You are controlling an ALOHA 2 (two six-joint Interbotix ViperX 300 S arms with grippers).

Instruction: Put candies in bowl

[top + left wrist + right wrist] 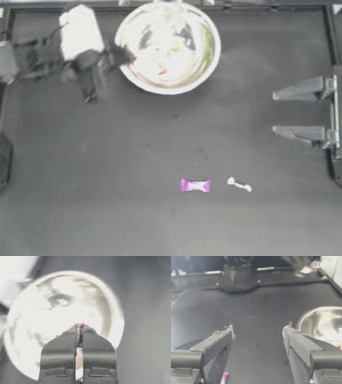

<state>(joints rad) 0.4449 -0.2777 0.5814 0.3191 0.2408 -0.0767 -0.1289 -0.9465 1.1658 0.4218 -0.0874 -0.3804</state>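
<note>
The left gripper [79, 326], jaws closed on a dark candy [79, 324] with red ends, hangs directly over the bowl [110, 303], while the parked right gripper [286, 113], jaws open, sits nearer the two candies left on the tabletop [80, 200].

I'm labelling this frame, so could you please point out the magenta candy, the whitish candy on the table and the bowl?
magenta candy [195, 185]: top view, middle of its wrapper.
whitish candy [238, 184]: top view, middle of its twisted wrapper.
bowl [212, 47]: top view, its pale rim on the right side.
</note>
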